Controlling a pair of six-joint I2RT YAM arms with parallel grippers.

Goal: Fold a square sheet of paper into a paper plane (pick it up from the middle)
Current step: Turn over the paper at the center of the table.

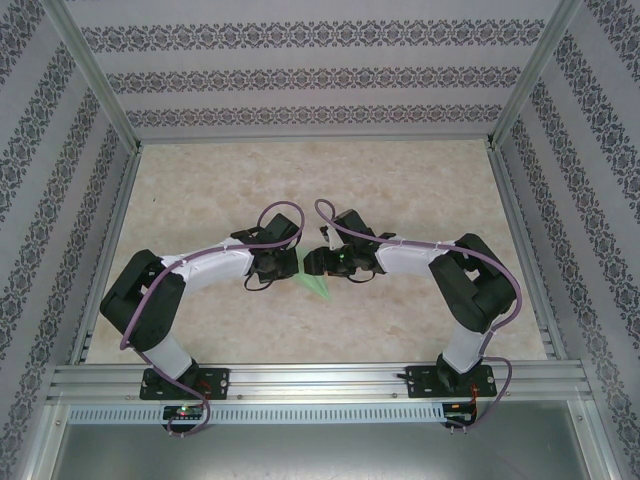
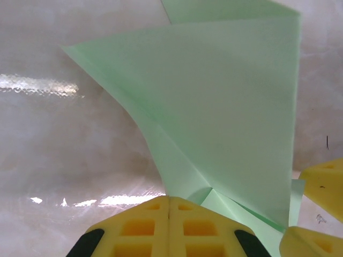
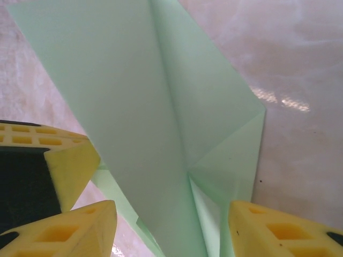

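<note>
**Setting the centre crease**

Left: pinching the paper plane (image 2: 230, 107) at its near edge with left gripper (image 2: 169, 200) jaws together, mid-surface (image 1: 400, 190). Right: straddling the crease with right gripper (image 3: 172, 210) jaws apart. Close squarely on the fold; avoid tugging.

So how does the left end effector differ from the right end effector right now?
Left end effector: fingers pressed together; right end effector: fingers spread apart. The left end effector sits at an edge of the paper plane; the right end effector straddles its creased body. Both have yellow fingers.
</note>
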